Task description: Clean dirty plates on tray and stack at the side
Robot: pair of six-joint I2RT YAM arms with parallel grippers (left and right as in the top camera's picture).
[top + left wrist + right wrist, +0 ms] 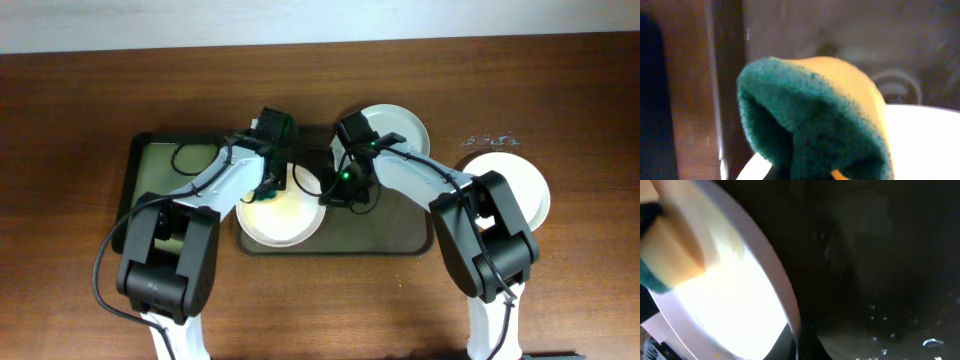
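A pale plate (285,212) with yellow smears lies at the front left of the dark tray (390,235). My left gripper (271,178) is shut on a green and yellow sponge (815,125), which is on that plate's inner face. My right gripper (340,193) is shut on the plate's right rim (790,315); dark fingers sit on either side of it (797,342). The sponge also shows in the right wrist view (670,255). A second plate (395,125) sits at the tray's back right. A third plate (510,190) lies on the table to the right.
A smaller dark tray (150,160) with a greenish floor lies at the left, under my left arm. The big tray's floor (880,280) is wet with droplets. The brown wooden table (80,100) runs to a pale wall at the back.
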